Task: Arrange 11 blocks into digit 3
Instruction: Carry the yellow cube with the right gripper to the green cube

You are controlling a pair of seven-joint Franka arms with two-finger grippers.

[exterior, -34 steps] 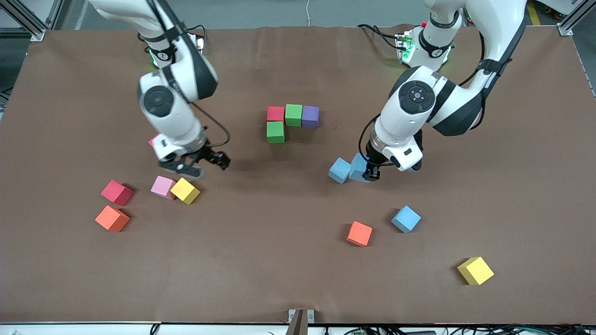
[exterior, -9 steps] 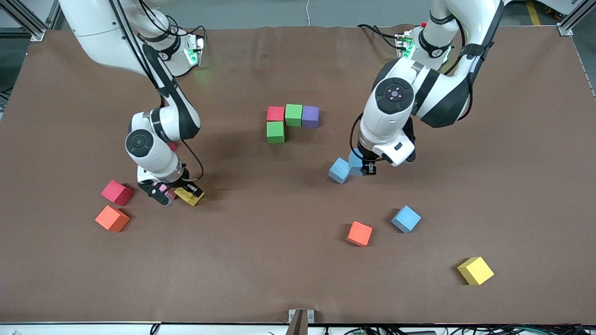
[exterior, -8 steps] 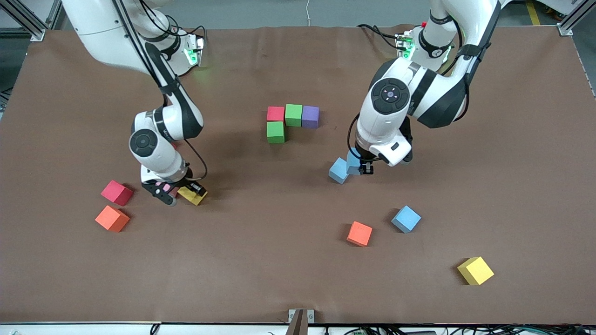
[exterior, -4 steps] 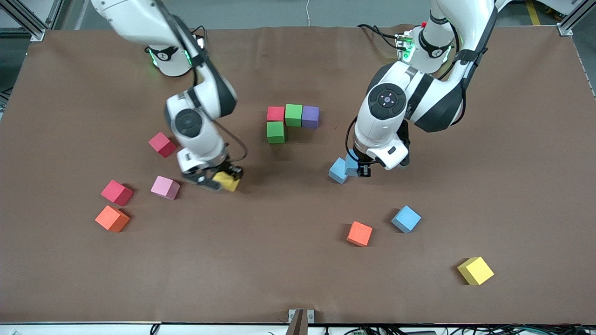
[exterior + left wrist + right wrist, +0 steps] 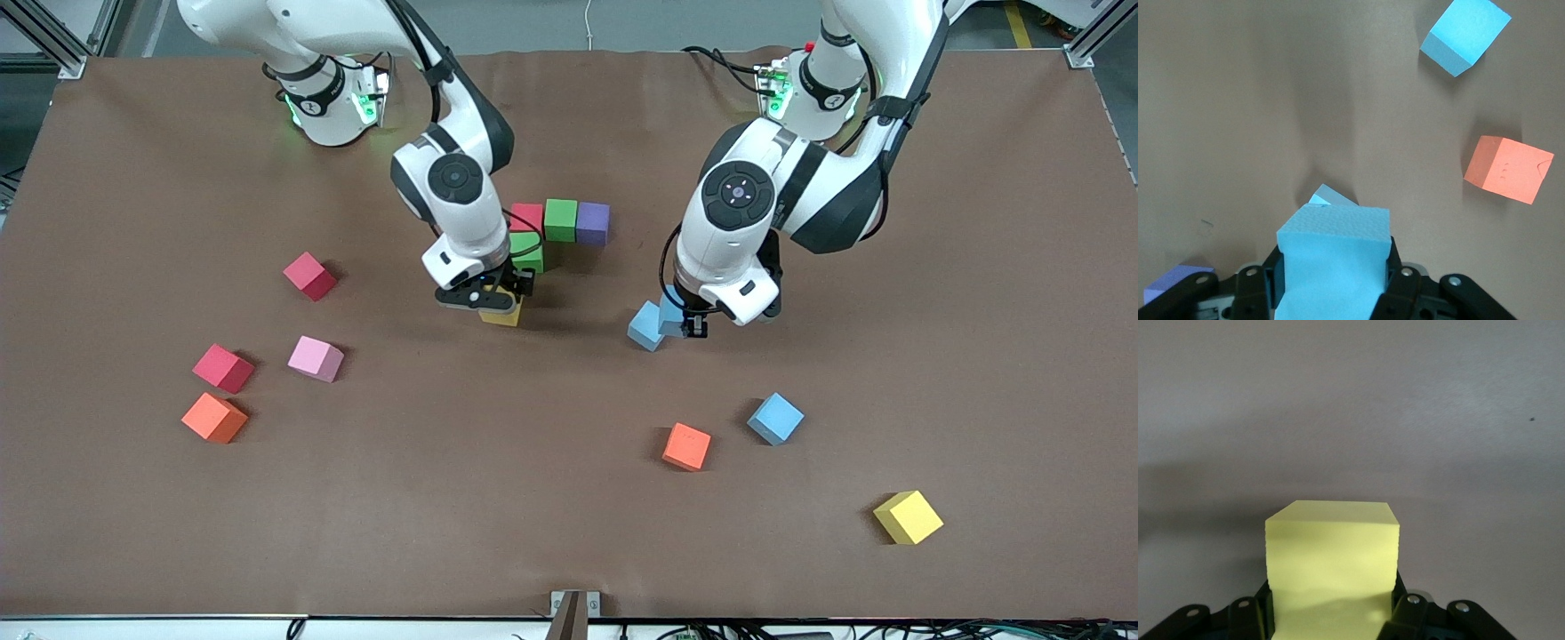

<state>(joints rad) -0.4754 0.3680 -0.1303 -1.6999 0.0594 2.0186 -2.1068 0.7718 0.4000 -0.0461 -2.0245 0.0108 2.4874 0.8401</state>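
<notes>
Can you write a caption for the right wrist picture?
The right gripper holds a yellow block above the brown table.

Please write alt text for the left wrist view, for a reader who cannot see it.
The left gripper holds a light blue block between its jaws above the brown table. On the table below lie another light blue block, an orange block, the corner of a third light blue block just under the held one, and a purple block at the edge.

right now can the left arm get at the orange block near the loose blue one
Probably not yet: the left gripper is already shut on a light blue block. The orange block itself sits alone on open table, near the loose blue block, so the approach looks free once it unloads.
</notes>
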